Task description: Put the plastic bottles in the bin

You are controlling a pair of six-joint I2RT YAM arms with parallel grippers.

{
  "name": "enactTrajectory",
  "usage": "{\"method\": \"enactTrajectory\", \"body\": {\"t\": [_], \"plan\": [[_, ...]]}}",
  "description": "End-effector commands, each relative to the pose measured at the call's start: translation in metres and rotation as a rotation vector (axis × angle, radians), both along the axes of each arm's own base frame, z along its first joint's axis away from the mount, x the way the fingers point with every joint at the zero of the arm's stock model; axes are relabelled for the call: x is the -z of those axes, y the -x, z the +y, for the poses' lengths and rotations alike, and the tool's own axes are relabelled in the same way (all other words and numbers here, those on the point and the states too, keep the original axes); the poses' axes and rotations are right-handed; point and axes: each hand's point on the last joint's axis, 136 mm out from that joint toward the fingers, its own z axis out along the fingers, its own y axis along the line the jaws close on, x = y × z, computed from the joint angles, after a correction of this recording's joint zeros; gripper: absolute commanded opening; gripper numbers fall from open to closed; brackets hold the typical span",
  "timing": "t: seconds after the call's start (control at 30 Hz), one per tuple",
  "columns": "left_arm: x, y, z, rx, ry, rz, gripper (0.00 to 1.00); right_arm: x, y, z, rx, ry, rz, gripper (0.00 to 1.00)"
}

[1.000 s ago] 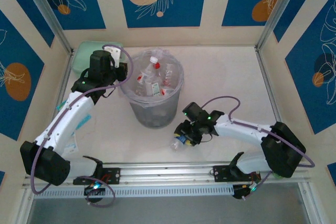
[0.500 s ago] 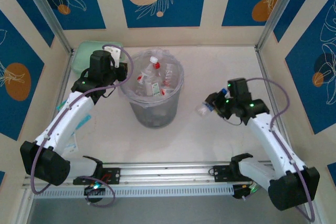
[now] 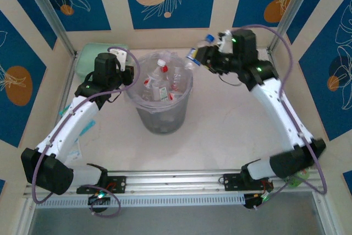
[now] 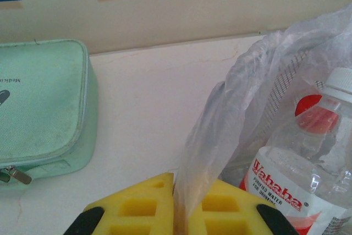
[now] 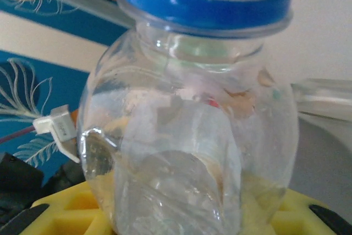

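Carry step: blue-capped bottle (image 3: 197,51) clamped in right claw (image 3: 208,55), aloft beside bin (image 3: 163,119) rim. Second unit, left claw (image 3: 128,76), pinched shut on liner (image 4: 220,125). Next likely needs: centre over opening, release.

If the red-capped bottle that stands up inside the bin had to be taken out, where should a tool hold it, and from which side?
Grip the red-capped bottle at its neck, just under the cap, coming straight down from above. It stands roughly cap-up among other bottles, and the bin wall surrounds it, so a sideways approach looks blocked; only its top is free.
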Motion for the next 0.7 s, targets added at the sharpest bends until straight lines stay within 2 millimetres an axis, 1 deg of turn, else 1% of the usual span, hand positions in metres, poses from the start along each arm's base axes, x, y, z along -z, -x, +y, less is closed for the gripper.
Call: {"method": "enactTrajectory", "body": {"t": [0.0, 0.07, 0.17, 0.27, 0.33, 0.5, 0.6, 0.67], "plan": [[0.039, 0.014, -0.009, 0.034, -0.036, 0.131, 0.02, -0.020, -0.001, 0.046, -0.138, -0.040, -0.018, 0.30], [0.037, 0.015, -0.009, 0.036, -0.035, 0.124, 0.01, -0.018, -0.011, 0.067, -0.161, -0.040, 0.004, 0.30], [0.035, 0.016, -0.010, 0.039, -0.032, 0.119, 0.01, -0.008, -0.023, 0.092, -0.180, -0.046, 0.042, 0.31], [0.031, 0.018, -0.011, 0.040, -0.032, 0.108, 0.01, 0.004, -0.029, 0.110, -0.190, -0.036, 0.070, 0.31], [0.030, 0.018, -0.011, 0.039, -0.033, 0.103, 0.01, 0.012, -0.030, 0.118, -0.195, -0.022, 0.086, 0.31], [0.031, 0.018, -0.011, 0.039, -0.036, 0.105, 0.00, 0.028, -0.023, 0.143, -0.229, 0.003, 0.119, 0.32], [0.029, 0.018, -0.010, 0.037, -0.036, 0.100, 0.01, 0.039, -0.020, 0.147, -0.230, 0.039, 0.141, 0.34], [0.029, 0.019, -0.009, 0.034, -0.042, 0.097, 0.00, 0.039, -0.018, 0.147, -0.228, 0.050, 0.138, 0.41]]}}
